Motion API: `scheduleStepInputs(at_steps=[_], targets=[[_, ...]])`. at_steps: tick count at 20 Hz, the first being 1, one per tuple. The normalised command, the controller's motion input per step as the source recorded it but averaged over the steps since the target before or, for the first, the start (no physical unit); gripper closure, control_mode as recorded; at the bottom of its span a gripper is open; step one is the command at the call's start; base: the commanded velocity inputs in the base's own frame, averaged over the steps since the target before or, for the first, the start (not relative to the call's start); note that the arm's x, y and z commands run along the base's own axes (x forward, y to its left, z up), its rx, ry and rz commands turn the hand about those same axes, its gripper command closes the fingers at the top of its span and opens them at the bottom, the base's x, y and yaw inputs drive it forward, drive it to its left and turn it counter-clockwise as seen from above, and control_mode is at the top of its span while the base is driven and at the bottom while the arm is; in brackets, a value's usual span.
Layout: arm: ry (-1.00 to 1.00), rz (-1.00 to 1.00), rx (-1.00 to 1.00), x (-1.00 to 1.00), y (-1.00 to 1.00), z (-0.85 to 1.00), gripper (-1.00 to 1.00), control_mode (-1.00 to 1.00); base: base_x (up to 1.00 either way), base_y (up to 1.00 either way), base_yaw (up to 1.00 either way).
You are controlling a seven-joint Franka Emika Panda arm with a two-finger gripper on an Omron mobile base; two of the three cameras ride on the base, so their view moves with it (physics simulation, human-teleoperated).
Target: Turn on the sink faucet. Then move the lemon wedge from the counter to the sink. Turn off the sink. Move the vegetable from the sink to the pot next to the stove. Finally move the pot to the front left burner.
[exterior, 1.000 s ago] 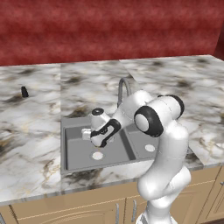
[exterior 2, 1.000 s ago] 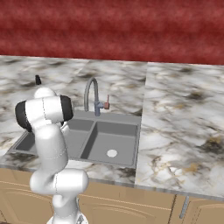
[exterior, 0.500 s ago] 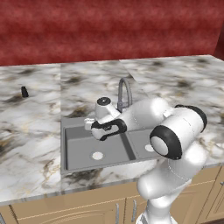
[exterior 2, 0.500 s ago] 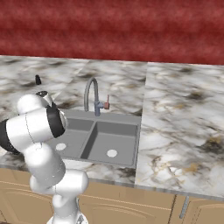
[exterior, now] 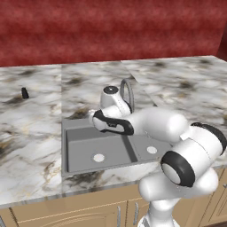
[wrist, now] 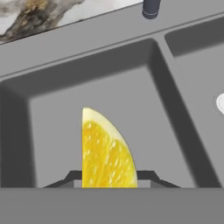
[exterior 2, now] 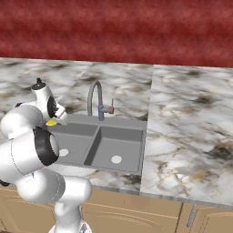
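My gripper (wrist: 109,180) is shut on the lemon wedge (wrist: 105,151), a yellow slice standing upright between the two dark fingertips. It hangs over the left basin of the grey sink (wrist: 140,83). From the right base view the lemon wedge (exterior 2: 51,122) shows as a yellow spot at the gripper (exterior 2: 54,119), above the sink (exterior 2: 129,136). In the left base view the gripper (exterior: 92,118) hovers at the back of the left basin of the sink (exterior: 80,148). The sink faucet (exterior: 127,93) (exterior 2: 94,99) arches just behind the hand.
The marble counter (exterior: 31,133) (exterior 2: 186,132) surrounds the sink. A small black cone (exterior: 25,92) stands on it at the far left. My own white arm bends low across the front right of the sink. A red wall rises behind.
The arm's elbow has swung down and forward. The hand has shifted slightly back over the left basin, with the lemon wedge still gripped.
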Motion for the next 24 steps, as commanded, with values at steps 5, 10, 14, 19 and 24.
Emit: scheduleStepInputs(at_steps=[5, 10, 14, 19, 24], targets=[[0.00, 0.00, 0.00, -0.47, -0.24, 0.28, 1.00, -1.00, 0.00, 0.00, 0.00], [0.00, 0.00, 0.00, -0.11, -0.03, 0.01, 1.00, -1.00, 0.00, 0.00, 0.00], [0.00, 0.00, 0.00, 0.00, 0.00, 0.00, 1.00, -1.00, 0.00, 0.00, 0.00], [-0.04, -0.02, -0.02, -0.16, 0.04, 0.00, 1.00, -1.00, 0.00, 0.00, 0.00], [-0.02, -0.01, 0.00, -0.10, 0.00, 0.00, 1.00, 1.00, -0.48, -0.03, -0.09]])
